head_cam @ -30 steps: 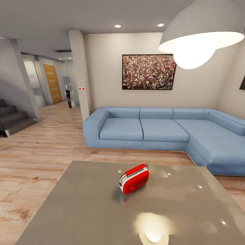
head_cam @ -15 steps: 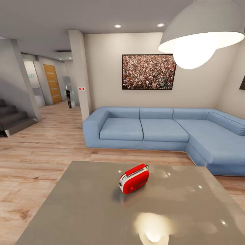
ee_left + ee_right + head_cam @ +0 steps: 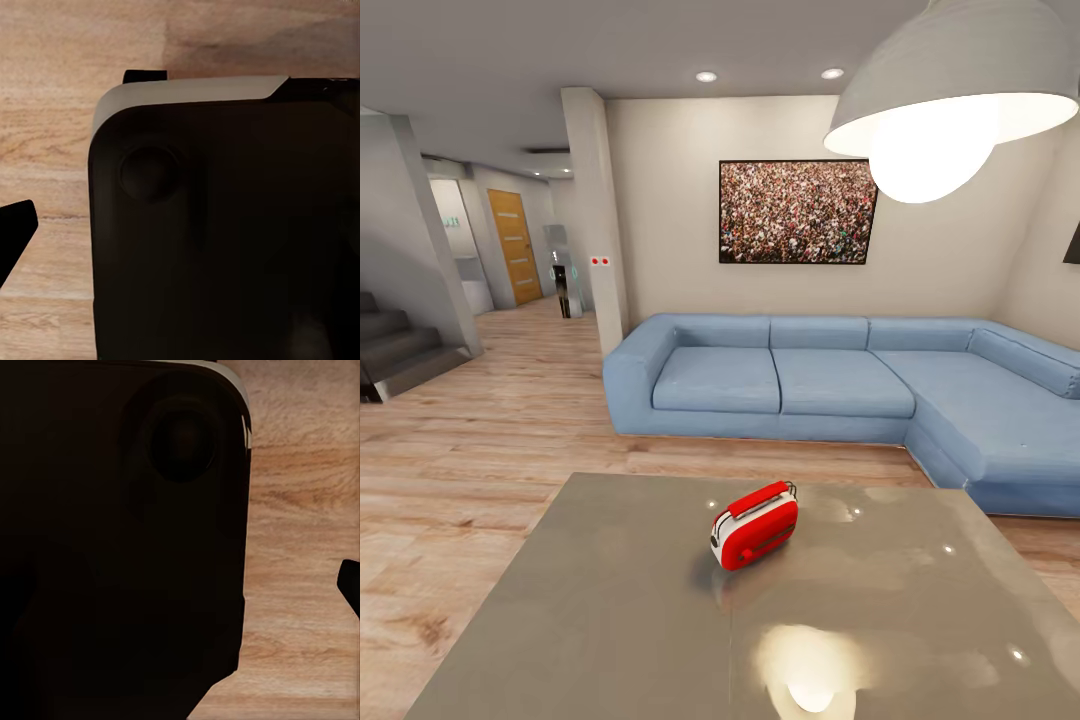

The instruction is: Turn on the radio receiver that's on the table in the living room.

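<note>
Facing: red radio (image 3: 755, 525) on grey counter (image 3: 610, 600)
Change: none; view unmoved, radio untouched
Tools: state cannot be told

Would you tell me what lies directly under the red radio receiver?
The radio receiver stands on the glossy grey table, which shows its faint reflection. The patch beneath its base is covered.

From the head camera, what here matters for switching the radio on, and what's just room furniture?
Job: radio, standing on the table.

Not the job: sofa, wall picture, pendant lamp, stairs, wooden door.
</note>
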